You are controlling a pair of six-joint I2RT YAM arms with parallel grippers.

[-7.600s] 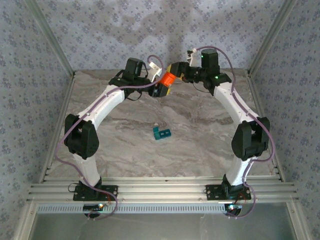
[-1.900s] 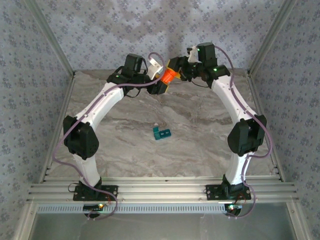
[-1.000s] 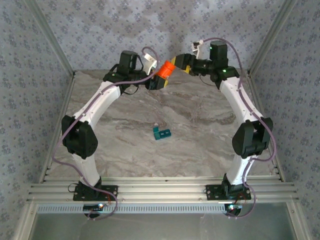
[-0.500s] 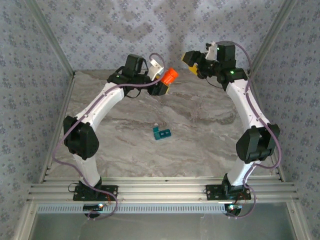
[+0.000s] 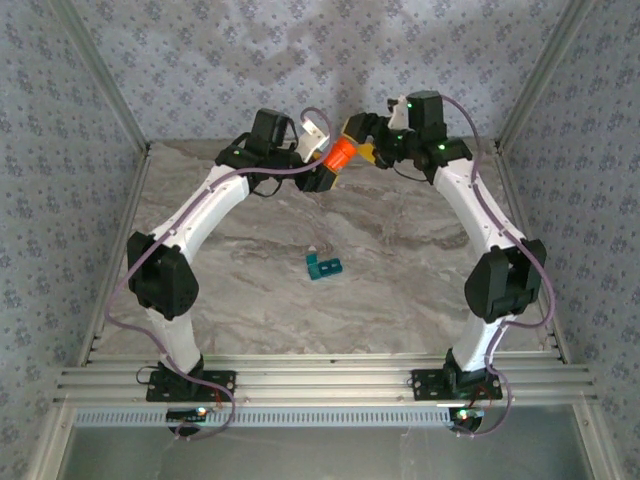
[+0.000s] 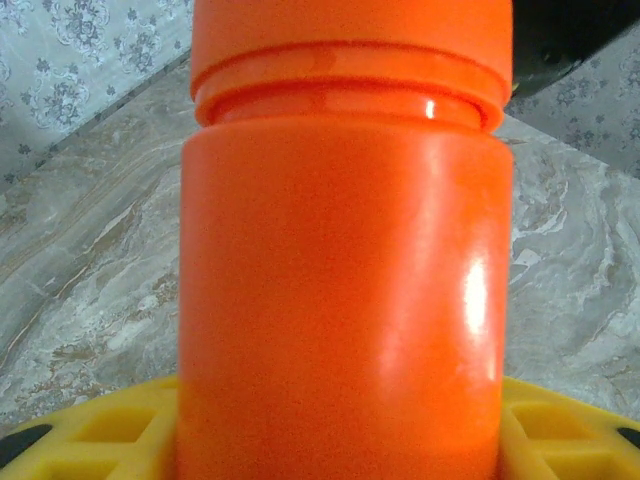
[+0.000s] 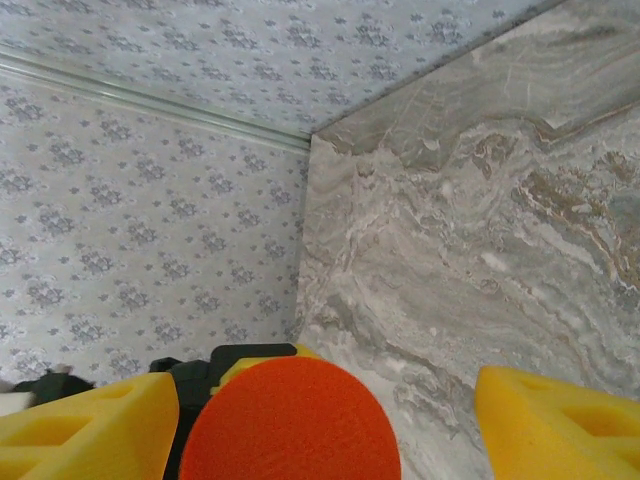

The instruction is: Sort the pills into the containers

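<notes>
Above the back of the table, my left gripper (image 5: 327, 170) is shut on the lower body of an orange pill bottle (image 5: 339, 154), which is tilted with its cap toward the right arm. In the left wrist view the bottle (image 6: 345, 250) rises between the yellow fingers (image 6: 90, 435). My right gripper (image 5: 359, 141) is open, its jaws on either side of the bottle's round cap (image 7: 290, 425), with a gap at the right finger (image 7: 555, 425). The teal containers (image 5: 324, 267) lie mid-table, far from both grippers. The pills are hidden.
The marble table (image 5: 420, 270) is enclosed by patterned walls at the back and on both sides. An aluminium rail frame (image 5: 320, 385) carrying both arm bases runs along the near edge.
Half a second ago my right gripper had pulled away to the upper right; it has now come back to the bottle's cap. The left gripper keeps hold of the bottle, almost still.
</notes>
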